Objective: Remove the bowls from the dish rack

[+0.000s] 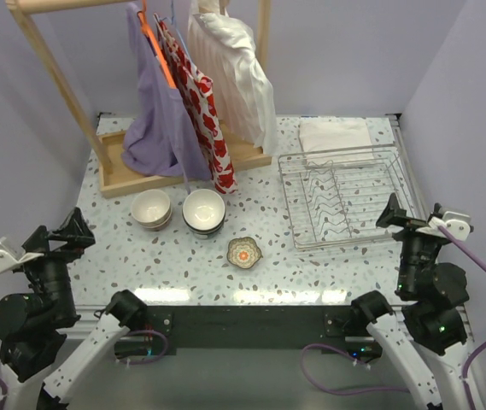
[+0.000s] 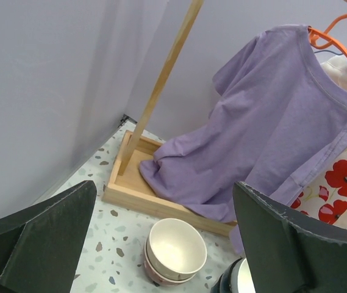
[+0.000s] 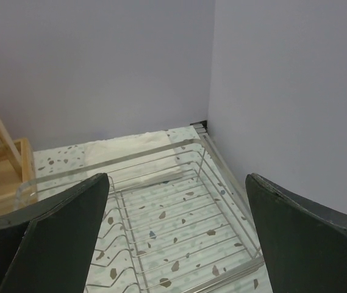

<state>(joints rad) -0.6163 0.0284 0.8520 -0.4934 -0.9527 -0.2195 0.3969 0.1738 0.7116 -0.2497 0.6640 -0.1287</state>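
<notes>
The silver wire dish rack [image 1: 345,201] stands at the right and holds no bowls; its bare floor wires fill the right wrist view [image 3: 179,226]. Outside the rack, a stack of cream and beige bowls [image 1: 151,209] and a stack of dark teal bowls topped by a white inside [image 1: 203,212] stand side by side on the table. A red floral bowl [image 1: 244,252] sits in front of them. My left gripper [image 1: 76,229] is open and empty, left of the cream stack [image 2: 174,250]. My right gripper [image 1: 394,213] is open and empty at the rack's right near corner.
A wooden clothes stand [image 1: 140,175] with a purple shirt [image 1: 153,128], a red-flowered garment [image 1: 204,111] and a white garment [image 1: 234,77] fills the back left. A folded white towel [image 1: 335,134] lies behind the rack. Lilac walls close in both sides.
</notes>
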